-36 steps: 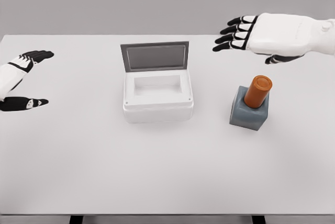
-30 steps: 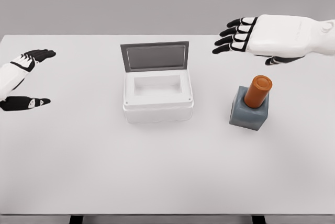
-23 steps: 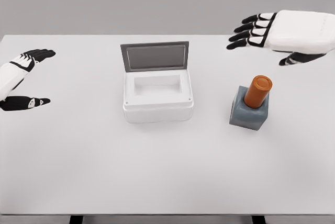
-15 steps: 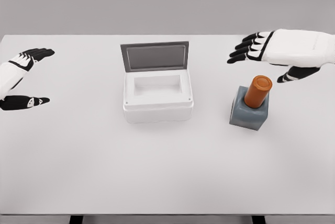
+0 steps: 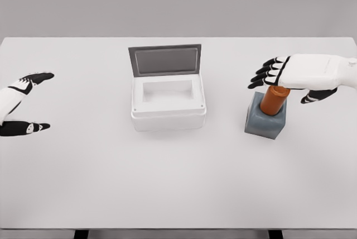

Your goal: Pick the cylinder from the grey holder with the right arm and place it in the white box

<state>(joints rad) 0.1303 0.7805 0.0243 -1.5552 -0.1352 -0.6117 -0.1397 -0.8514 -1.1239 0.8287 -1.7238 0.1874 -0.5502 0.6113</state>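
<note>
An orange cylinder (image 5: 273, 100) stands tilted in the grey holder (image 5: 265, 119) at the right of the table. My right hand (image 5: 290, 81) hovers flat just above the cylinder's top, hiding its cap; the black fingers (image 5: 265, 75) are spread and point left, the thumb (image 5: 316, 96) hangs to the right, and it grasps nothing. The white box (image 5: 168, 104) sits at the table's middle with its grey lid (image 5: 164, 60) raised at the back and its inside empty. My left hand (image 5: 21, 105) rests open at the far left edge.
The white table (image 5: 178, 177) carries only the box and the holder. Its front edge runs along the bottom of the view and a grey wall stands behind it.
My right hand has dropped from behind and above the holder down onto the cylinder's top, staying open. My left hand has slid slightly down and left.
</note>
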